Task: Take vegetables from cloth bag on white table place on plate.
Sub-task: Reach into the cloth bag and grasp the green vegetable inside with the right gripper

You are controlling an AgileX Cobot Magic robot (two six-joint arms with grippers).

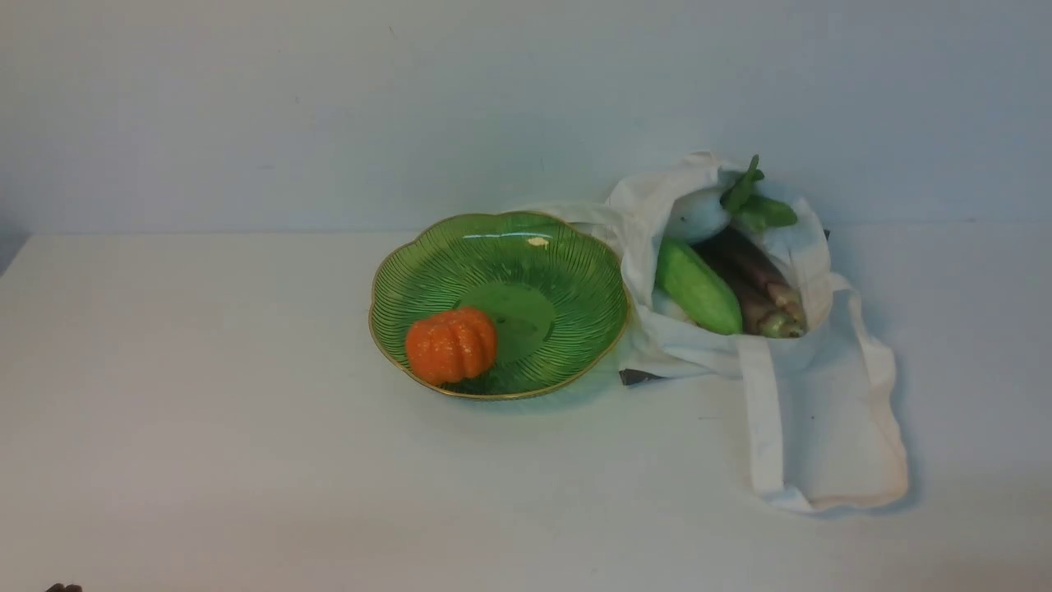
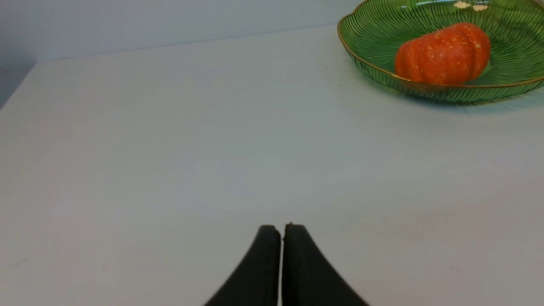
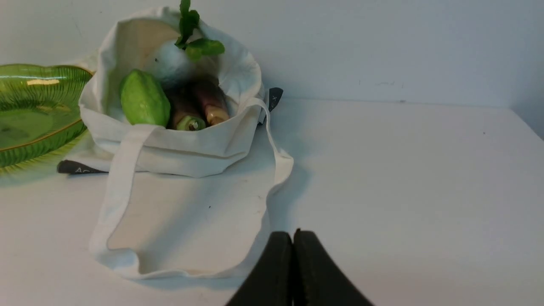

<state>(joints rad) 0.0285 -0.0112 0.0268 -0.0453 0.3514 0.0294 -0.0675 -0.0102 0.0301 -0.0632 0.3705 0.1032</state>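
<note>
The off-white cloth bag (image 1: pixel 809 386) lies on the white table (image 1: pixel 205 411), right of the green plate (image 1: pixel 567 255). In its open mouth lie a light green gourd (image 1: pixel 697 285), dark purple eggplants (image 1: pixel 752 275) and a white radish (image 1: pixel 699 215) with green leaves. They also show in the right wrist view: bag (image 3: pixel 191 212), gourd (image 3: pixel 144 100), eggplants (image 3: pixel 208 102), radish (image 3: pixel 170 63). My left gripper (image 2: pixel 282 229) is shut and empty over bare table, near side of the plate (image 2: pixel 382 29). My right gripper (image 3: pixel 293 236) is shut and empty, near the bag's strap.
A ribbed orange pumpkin (image 1: pixel 451 344) sits in the plate's near left part; it also shows in the left wrist view (image 2: pixel 444 53). A pale wall (image 1: pixel 329 107) stands behind the table. The bag's strap loop (image 1: pixel 822 493) lies flat toward me.
</note>
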